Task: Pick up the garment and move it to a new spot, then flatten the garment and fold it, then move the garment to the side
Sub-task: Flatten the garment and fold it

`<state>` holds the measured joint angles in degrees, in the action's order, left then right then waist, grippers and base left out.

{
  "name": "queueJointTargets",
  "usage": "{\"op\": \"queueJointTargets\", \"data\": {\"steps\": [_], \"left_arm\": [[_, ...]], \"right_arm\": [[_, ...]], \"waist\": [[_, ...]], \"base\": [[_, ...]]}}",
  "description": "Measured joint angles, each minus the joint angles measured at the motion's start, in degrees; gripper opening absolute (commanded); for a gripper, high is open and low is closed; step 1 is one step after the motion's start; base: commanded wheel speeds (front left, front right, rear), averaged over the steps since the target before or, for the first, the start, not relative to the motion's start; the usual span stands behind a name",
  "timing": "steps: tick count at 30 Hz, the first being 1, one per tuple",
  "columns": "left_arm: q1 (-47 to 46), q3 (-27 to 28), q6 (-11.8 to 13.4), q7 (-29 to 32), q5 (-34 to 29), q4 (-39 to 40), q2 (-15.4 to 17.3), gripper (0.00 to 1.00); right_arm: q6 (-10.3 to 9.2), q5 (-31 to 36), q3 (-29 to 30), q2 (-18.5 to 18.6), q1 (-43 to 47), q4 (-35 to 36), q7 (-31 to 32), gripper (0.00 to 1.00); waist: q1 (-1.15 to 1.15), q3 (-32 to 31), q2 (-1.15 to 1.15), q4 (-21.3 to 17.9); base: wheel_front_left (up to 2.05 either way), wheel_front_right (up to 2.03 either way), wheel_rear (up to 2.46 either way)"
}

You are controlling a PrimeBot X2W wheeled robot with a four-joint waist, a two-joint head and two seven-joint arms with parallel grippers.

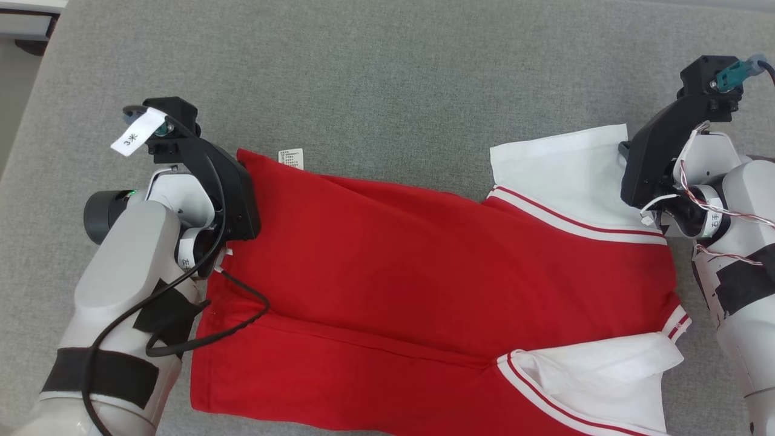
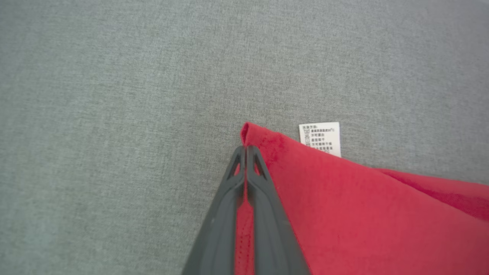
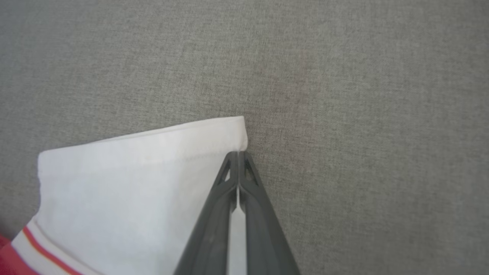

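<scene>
Grey woven cloth covers the desk [image 1: 387,72], and on it lies one garment [image 1: 424,260], a red shirt with white sleeves, stretched between the two sets of fingers. The left fingers [image 2: 246,152] are pressed together on a red corner of the shirt, with the cloth pinched between them and a little fold showing just past their tips. The right fingers [image 3: 240,158] are clamped on the outer corner of a white sleeve [image 3: 133,172], right at its hem. Both grips look shallow, so the lift will likely go best if the two arms rise evenly and keep the cloth between them gently taut; a sharp tug could pull a corner out. The body of the shirt looks rumpled, with long creases, so flattening is probably not yet done. By count there are one shirt, two white sleeves, one care label [image 2: 320,138] just beside the left fingers, and two pairs of fingers.
</scene>
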<state>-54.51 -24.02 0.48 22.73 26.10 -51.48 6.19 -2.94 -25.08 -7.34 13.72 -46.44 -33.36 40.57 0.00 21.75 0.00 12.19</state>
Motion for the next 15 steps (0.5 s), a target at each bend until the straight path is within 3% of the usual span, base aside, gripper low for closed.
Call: {"op": "queueJointTargets", "data": {"steps": [3, 4, 5, 6, 7, 15], "left_arm": [[-0.14, -0.10, -0.42, -0.60, 0.00, -0.75, -0.20, 0.00], [-0.15, -0.12, -0.51, -0.65, 0.00, -0.96, -0.21, 0.00], [-0.15, -0.15, -0.52, -0.68, 0.00, -1.16, -0.22, 0.00], [-0.15, -0.19, -0.56, -0.96, 0.00, -1.40, -0.24, 0.00], [-0.15, -0.21, -0.58, -1.16, 0.00, -1.57, -0.27, 0.00], [-0.57, -0.43, -1.07, -2.16, 0.00, -2.82, -0.84, 0.00]], "right_arm": [[-0.01, -0.01, 0.16, 0.01, 0.01, -0.34, -0.36, 0.00], [-0.07, -0.01, 0.36, 0.01, 0.01, -0.48, -0.59, 0.16], [-0.08, -0.01, 0.43, 0.01, 0.01, -0.57, -0.76, 0.44], [-0.08, -0.01, 0.46, 0.00, 0.01, -0.65, -0.86, 0.56], [-0.13, -0.01, 0.53, -0.02, 0.01, -0.81, -1.14, 1.00], [-0.65, 0.00, 0.87, -0.10, -0.26, -1.57, -2.13, 1.00]], "waist": [[0.00, -0.20, 0.00, 0.11], [0.00, -0.25, 0.00, 0.14], [0.00, -0.29, 0.00, 0.18], [0.00, -0.32, 0.00, 0.21], [0.00, -0.34, 0.00, 0.25], [0.00, -0.15, 0.00, 0.57]], "base": [[0.00, 0.00, 0.00], [0.00, 0.00, 0.00], [0.00, 0.00, 0.00], [0.00, 0.00, 0.00], [0.00, 0.00, 0.00], [0.00, 0.00, 0.00]]}}
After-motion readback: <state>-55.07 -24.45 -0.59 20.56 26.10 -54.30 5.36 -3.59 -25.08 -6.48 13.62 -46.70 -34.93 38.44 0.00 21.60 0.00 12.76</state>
